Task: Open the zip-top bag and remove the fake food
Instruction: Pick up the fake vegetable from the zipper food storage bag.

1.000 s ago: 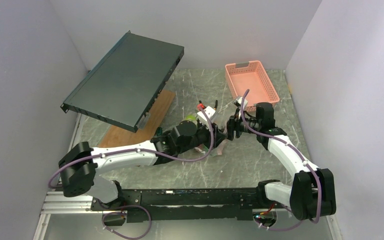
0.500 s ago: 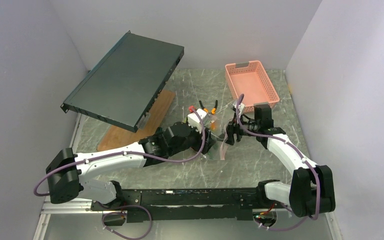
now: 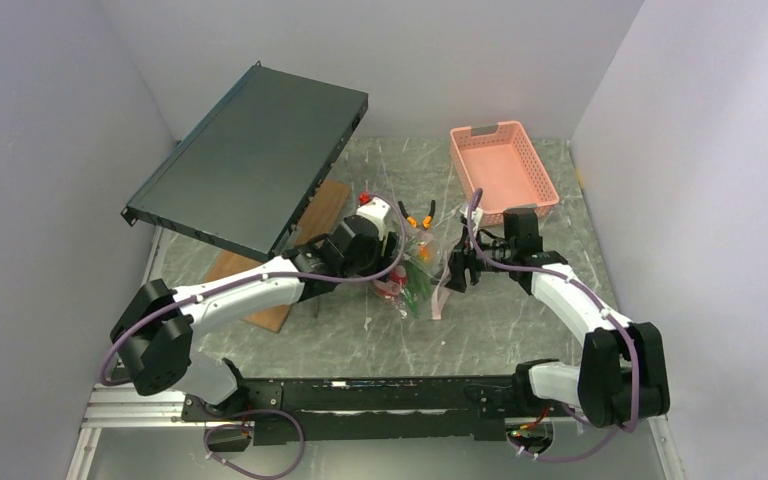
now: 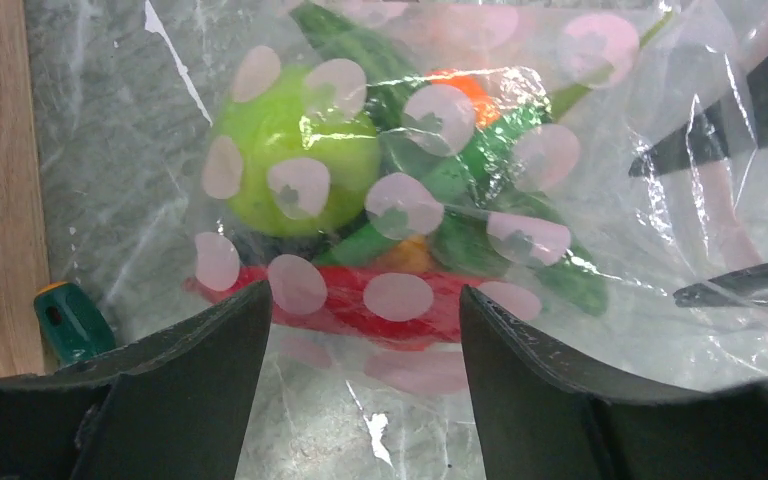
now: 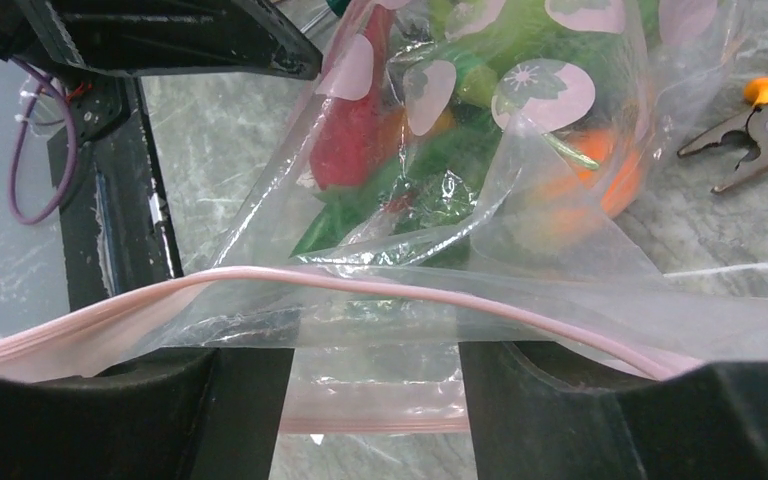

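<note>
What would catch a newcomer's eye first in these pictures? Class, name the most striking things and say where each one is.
The clear, pink-spotted zip-top bag at mid-table draws the eye, stuffed with bright fake food; a lime-green apple and a red piece show through. Behind it on the left, a big dark slab leans tilted over a wooden board, and a pink basket sits at the far right.

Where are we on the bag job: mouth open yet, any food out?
Done: the zip-top bag looks at least partly opened; its pink zip strip shows as two separate lines in the right wrist view.
In hand: the right hand sits open at the mouth and the left hand open over the bag's body. Neither grips it.
Left: all the fake food in view is inside the bag; none has been removed.
</note>
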Available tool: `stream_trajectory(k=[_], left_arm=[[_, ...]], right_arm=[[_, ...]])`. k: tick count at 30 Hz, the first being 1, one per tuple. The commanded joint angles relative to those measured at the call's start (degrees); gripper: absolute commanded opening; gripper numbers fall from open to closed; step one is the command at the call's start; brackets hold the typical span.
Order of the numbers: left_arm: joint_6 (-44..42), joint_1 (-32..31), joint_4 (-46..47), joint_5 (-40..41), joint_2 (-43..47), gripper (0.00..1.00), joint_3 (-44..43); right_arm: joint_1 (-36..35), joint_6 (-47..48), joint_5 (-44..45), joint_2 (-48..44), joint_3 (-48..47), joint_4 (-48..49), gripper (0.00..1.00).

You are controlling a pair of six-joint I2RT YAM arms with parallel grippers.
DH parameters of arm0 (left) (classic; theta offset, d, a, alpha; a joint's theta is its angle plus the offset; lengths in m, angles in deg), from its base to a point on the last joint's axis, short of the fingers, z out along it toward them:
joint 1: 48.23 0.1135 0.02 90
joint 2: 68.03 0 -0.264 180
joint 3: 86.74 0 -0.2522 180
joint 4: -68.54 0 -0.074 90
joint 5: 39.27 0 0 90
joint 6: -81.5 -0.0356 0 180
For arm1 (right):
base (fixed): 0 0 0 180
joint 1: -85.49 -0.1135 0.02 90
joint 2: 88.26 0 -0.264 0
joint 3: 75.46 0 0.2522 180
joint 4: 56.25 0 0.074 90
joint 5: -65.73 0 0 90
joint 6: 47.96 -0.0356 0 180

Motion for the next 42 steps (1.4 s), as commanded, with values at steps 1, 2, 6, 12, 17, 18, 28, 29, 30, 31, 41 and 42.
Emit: stream_trajectory(k=[1, 2, 6, 12, 17, 18, 28, 29, 30, 31, 41, 42], left_arm=[[-1.55, 3.16, 4.37, -6.54, -0.46, 0.76, -2.32], [-1.98, 3.92, 5.85, -8.54, -0.78, 0.79, -2.25], [-4.13, 6.54, 7.93, -12.17, -2.62, 0.85, -3.12], [-5.09, 10.24, 8.24, -14.16, -7.36, 0.86, -5.05], [-4.92, 11.52, 9.12, -18.14, -10.84, 0.86, -4.83], [-4.59, 11.53, 9.26, -19.09, -11.29, 0.85, -4.55], [0.71, 11.5, 16.17, -26.54, -11.38, 0.67, 3.24], [1.36, 11.48, 16.96, -27.13, -11.41, 0.66, 3.69], [1.9, 11.52, 17.48, -27.95, -11.68, 0.64, 4.13], [2.36, 11.52, 18.02, -28.9, -11.98, 0.61, 4.4], [5.07, 10.83, 21.0, -31.72, -12.92, 0.47, 6.07], [5.06, 10.72, 20.92, -31.44, -12.76, 0.47, 6.02]], right_arm=[[-0.68, -1.58, -0.21, 2.39, -2.64, 1.33, 0.58], [-0.94, -1.99, 0.36, 2.76, -2.88, 1.34, 0.56], [-1.1, -2.73, 1.86, 4.45, -4.01, 0.63, 0.54], [-1.11, -2.78, 2.07, 5.11, -4.51, 0.11, 0.54], [-1.12, -3.33, 2.21, 5.95, -4.78, 0.17, 0.58], [-1.11, -3.57, 2.28, 6.14, -4.75, 0.33, 0.58], [-1.74, -7.32, 7.74, 7.94, -4.39, 2.71, 0.65], [-2.05, -7.58, 7.91, 8.09, -4.35, 2.9, 0.66], [-2.7, -7.65, 8.34, 8.3, -4.42, 2.91, 0.66], [-3.44, -7.59, 9.04, 8.52, -4.55, 2.92, 0.66], [-5.38, -8.0, 17.43, 10.2, -5.5, 2.51, 0.65], [-5.4, -7.93, 17.37, 10.13, -5.6, 2.39, 0.6]])
